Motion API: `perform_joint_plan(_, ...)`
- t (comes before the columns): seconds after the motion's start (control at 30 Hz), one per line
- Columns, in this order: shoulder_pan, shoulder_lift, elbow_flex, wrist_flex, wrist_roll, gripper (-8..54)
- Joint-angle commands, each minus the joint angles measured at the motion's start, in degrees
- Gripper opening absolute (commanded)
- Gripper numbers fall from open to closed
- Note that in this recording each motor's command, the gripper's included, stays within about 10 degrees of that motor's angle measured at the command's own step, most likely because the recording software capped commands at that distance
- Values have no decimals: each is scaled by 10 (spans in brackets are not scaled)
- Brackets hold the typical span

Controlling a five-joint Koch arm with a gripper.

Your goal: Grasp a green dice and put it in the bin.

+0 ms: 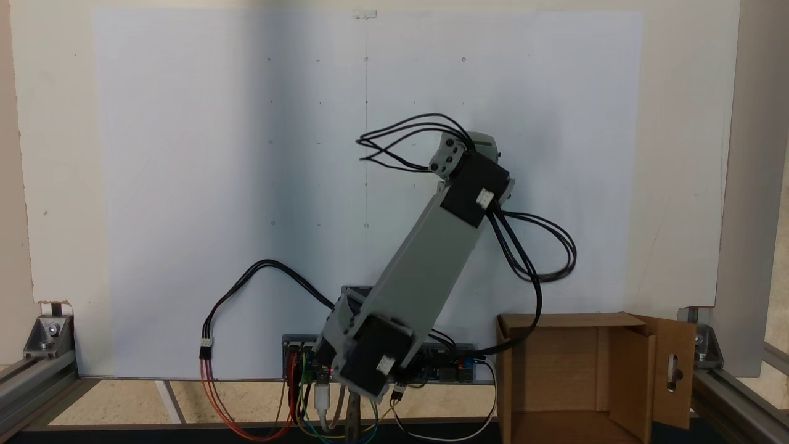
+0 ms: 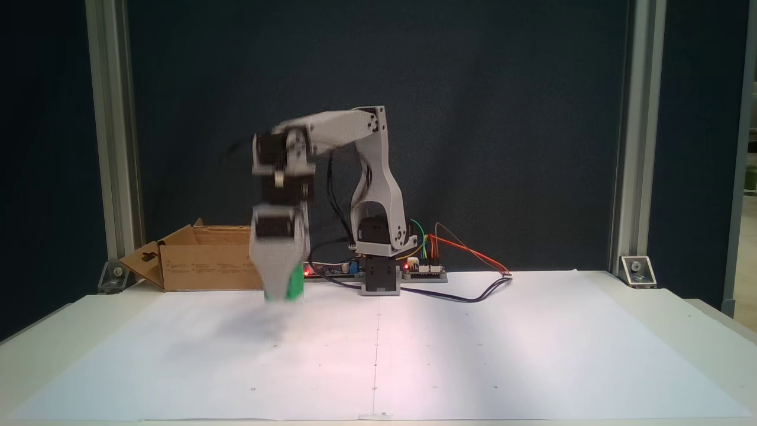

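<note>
Above the desk (image 2: pixel 532 355), your blurred claw (image 2: pixel 282 290) pinches the green dice (image 2: pixel 293 285); fast swinging could shake it loose short of the bin (image 2: pixel 207 266).

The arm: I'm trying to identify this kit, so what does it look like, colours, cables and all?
The arm has light grey plastic links joined by black boxy servo motors with small white connectors. Black cable bundles loop between the joints. At its base, red, orange, yellow and green wires fan out. The gripper is grey too, blurred.
</note>
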Motion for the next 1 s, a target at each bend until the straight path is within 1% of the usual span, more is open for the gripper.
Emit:
perform_joint_plan(0.0, 11, 54, -94, 94, 60, 120)
perform_joint_plan(0.1, 59, 66, -190, 183, 70, 121)
perform_joint_plan(0.23, 163, 72, -247, 186, 70, 120)
perform_joint_plan(0.67, 566, 69, -257, 163, 68, 120)
perform_joint_plan(0.83, 666, 25, -257, 139, 68, 121)
perform_joint_plan(0.97, 693, -25, -257, 116, 64, 120)
